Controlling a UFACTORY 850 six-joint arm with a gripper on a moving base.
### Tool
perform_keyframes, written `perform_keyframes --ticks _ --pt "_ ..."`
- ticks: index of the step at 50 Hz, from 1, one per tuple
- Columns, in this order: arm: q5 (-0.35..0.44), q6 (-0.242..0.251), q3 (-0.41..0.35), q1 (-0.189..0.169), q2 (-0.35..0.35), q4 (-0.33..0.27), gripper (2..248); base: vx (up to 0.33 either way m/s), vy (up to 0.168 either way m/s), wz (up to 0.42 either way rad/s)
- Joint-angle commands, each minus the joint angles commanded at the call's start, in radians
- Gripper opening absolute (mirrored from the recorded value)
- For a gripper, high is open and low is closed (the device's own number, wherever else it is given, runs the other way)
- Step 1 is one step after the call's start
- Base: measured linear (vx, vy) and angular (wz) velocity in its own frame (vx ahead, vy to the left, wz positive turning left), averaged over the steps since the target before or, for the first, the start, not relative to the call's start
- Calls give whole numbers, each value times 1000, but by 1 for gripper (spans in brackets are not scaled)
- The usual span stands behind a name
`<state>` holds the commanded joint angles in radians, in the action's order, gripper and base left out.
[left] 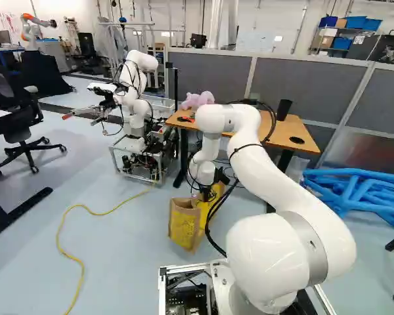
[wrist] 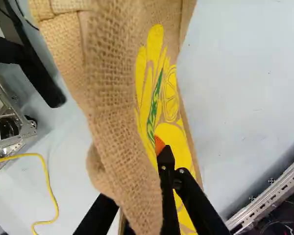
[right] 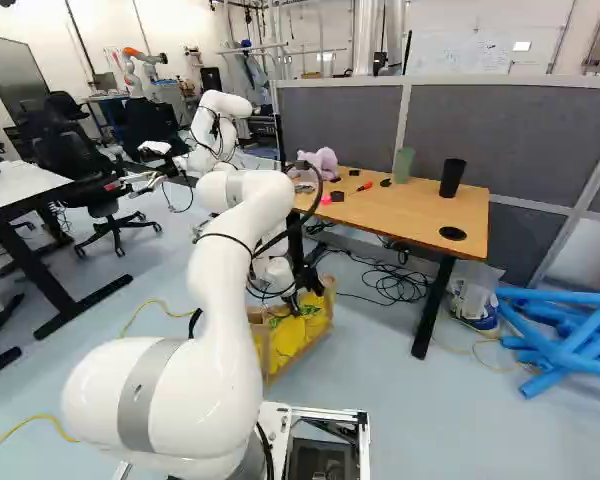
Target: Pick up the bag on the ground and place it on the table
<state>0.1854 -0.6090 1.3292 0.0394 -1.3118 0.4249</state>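
Below the arm's end, the black gripper (left: 217, 182) is at the top of the brown burlap bag (left: 185, 225) with yellow print. In the right base view the bag (right: 314, 334) stands wide-mouthed, yellow showing inside. The wrist view has the gripper (wrist: 150, 164) shut on a fold of burlap (wrist: 121, 112), which covers one finger; an orange pad (wrist: 159, 145) peeks out beside the print. Whether the bag touches the floor I cannot tell. The wooden table (right: 405, 208) stands beyond and to the right of the bag.
On the table are a pink plush toy (right: 322, 162), a green cup (right: 403, 165), a black cup (right: 452, 177) and small items. Another robot (left: 136, 98) stands beyond the bag, left of the table. A yellow cable (left: 72, 252) crosses the floor; blue tubes (right: 565, 335) lie at the right.
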Motion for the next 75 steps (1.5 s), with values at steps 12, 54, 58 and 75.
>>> perform_keyframes --ticks 12,54,58,75 --pt "-15 0 -38 0 45 -1 32 0 0 0" --pt "-35 0 -162 0 202 -113 32 0 0 0" --pt "-41 0 -174 0 217 -128 32 0 0 0" --pt "-78 0 -221 0 282 -186 32 0 0 0"
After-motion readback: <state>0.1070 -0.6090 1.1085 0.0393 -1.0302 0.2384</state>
